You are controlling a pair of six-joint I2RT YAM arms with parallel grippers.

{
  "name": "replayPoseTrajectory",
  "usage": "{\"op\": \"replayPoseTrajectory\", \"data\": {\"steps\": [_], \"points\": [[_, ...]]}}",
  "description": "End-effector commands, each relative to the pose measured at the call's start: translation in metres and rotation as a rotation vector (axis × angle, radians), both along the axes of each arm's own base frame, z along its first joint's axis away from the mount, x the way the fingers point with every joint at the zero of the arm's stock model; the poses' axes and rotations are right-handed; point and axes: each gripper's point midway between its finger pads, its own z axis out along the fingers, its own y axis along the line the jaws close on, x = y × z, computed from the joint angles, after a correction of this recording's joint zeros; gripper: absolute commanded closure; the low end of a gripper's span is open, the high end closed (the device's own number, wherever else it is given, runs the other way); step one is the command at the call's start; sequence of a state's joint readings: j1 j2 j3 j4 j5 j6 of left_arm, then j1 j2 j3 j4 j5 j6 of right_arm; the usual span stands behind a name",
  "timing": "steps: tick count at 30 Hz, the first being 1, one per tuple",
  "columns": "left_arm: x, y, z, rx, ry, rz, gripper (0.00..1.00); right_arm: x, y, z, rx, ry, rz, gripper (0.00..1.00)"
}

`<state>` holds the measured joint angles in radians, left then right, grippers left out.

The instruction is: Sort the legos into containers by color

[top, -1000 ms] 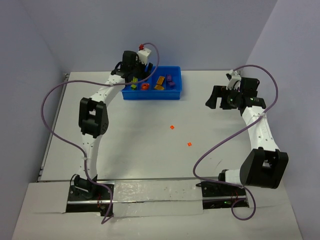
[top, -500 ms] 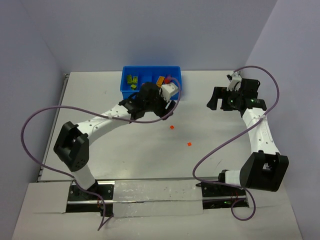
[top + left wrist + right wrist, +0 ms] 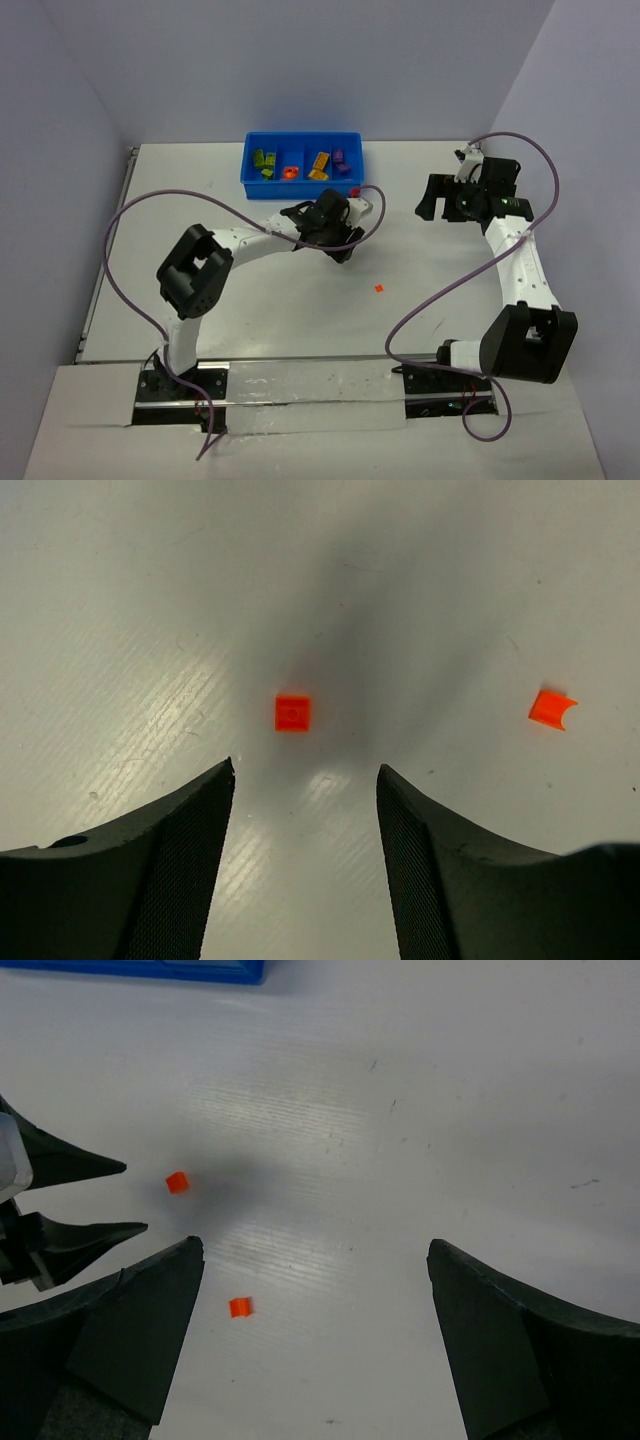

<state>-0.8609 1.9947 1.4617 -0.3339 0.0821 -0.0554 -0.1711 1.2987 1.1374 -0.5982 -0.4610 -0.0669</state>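
Pale surface under lilac walls, with a blue bin toward the far edge and sorted legos already lying in its four compartments. Plenty to go wrong from here. Risks flicking the tiny orange-red brick sideways by closing off-centre, so small and light a piece on so smooth a top. Could scrape fingertips on the surface by coming down too low, or close on air by stopping too high. Might lose the brick on the carry back toward the bin if pinched by one corner only. Could also drop it into the wrong compartment, with the four set so close side by side. Left tool: roughly half open, fingers well apart, holding nothing and touching nothing visible. Poised over the surface on the near side of the bin and apart from it, with the brick just beyond the fingertips and a little left of the centre line, not yet between them. Second orange-red brick loose as well, farther from the bin than the first and off to the right. Right tool: spread wide, empty, hanging to the right of the bin and well apart from it, looking down on both loose bricks.
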Motion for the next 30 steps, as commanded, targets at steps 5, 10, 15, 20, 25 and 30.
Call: {"op": "replayPoseTrajectory", "data": {"steps": [5,10,15,20,25,30], "points": [[0.015,-0.017,0.004,-0.01,-0.015,0.017,0.37,0.0,-0.002,0.009,0.0,-0.026,-0.009,0.0],[0.018,-0.024,-0.001,-0.018,-0.014,-0.002,0.42,0.0,-0.002,0.009,0.0,-0.026,-0.007,0.0],[0.017,-0.025,-0.013,-0.005,0.008,-0.003,0.47,0.002,-0.002,0.009,0.003,-0.021,-0.008,0.0],[0.016,-0.021,-0.029,0.02,0.009,-0.012,0.47,0.002,-0.001,0.009,0.007,-0.02,-0.005,0.0],[0.016,-0.021,-0.038,0.028,0.012,-0.023,0.49,0.002,-0.001,0.01,0.01,-0.02,-0.002,0.0],[0.014,-0.023,-0.04,0.02,0.019,-0.034,0.56,0.003,0.0,0.01,0.013,-0.02,0.001,0.0]]}}
